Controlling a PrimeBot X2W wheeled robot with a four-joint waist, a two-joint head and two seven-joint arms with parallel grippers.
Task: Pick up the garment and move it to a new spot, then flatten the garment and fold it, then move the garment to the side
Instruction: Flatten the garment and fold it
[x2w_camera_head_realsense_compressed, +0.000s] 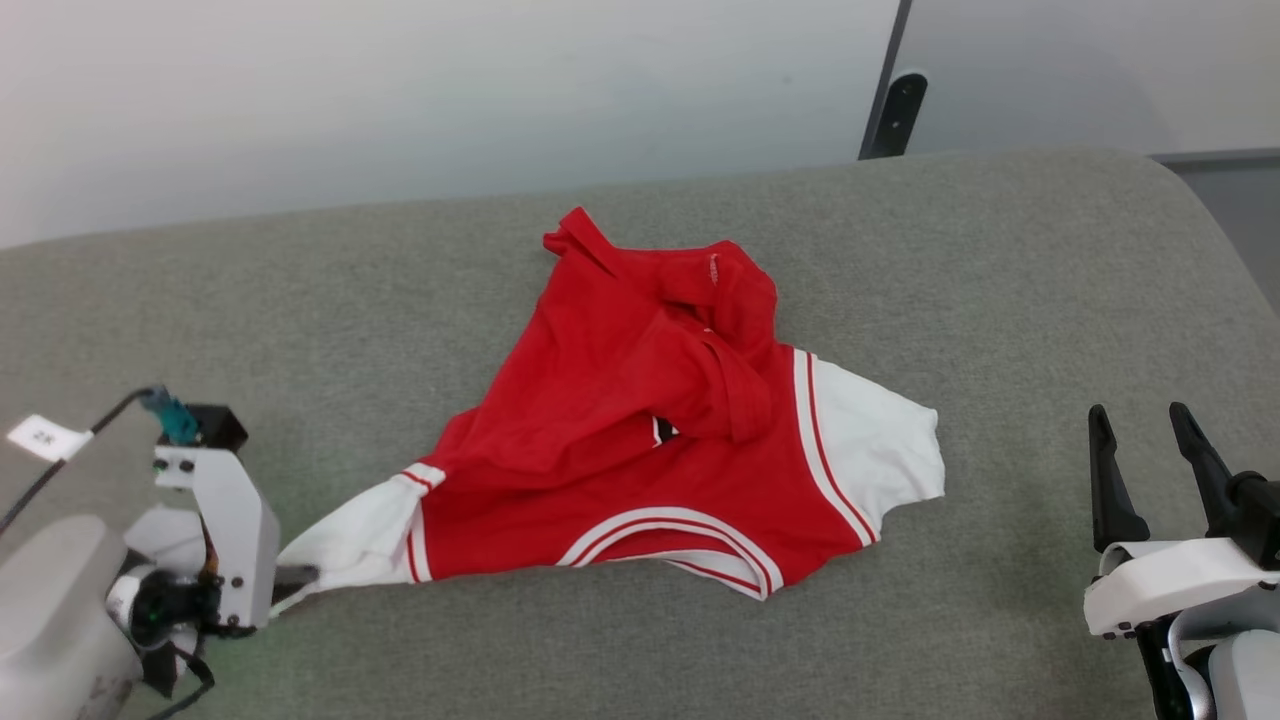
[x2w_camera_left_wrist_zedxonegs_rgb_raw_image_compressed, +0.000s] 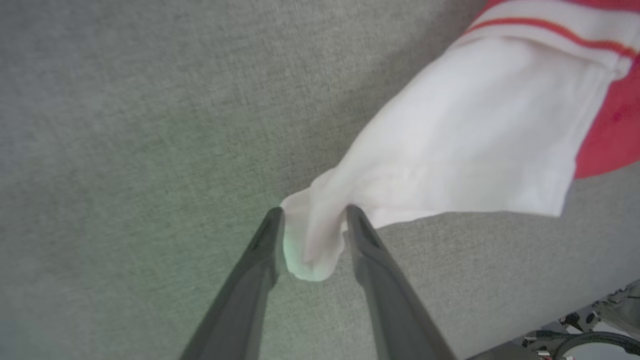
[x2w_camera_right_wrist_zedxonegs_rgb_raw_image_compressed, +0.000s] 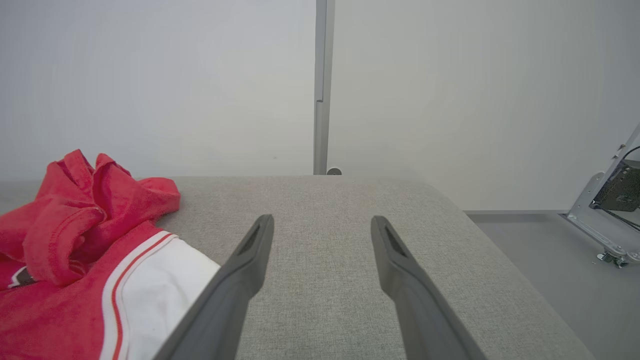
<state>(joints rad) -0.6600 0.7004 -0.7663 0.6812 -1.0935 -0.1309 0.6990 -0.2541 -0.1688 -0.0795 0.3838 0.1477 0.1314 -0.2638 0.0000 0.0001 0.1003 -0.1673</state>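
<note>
You get one white tag (x2w_camera_head_realsense_compressed: 42, 437) on the cable (x2w_camera_head_realsense_compressed: 115, 410) behind the left gripper (x2w_camera_head_realsense_compressed: 296, 577): reads roughly "2K", blurred. Lettering on the garment (x2w_camera_head_realsense_compressed: 640, 440), beyond its fingertips, is unreadable.

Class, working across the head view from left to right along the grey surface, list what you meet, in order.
left gripper → white sleeve → red body of the garment → other white sleeve → right gripper
</note>
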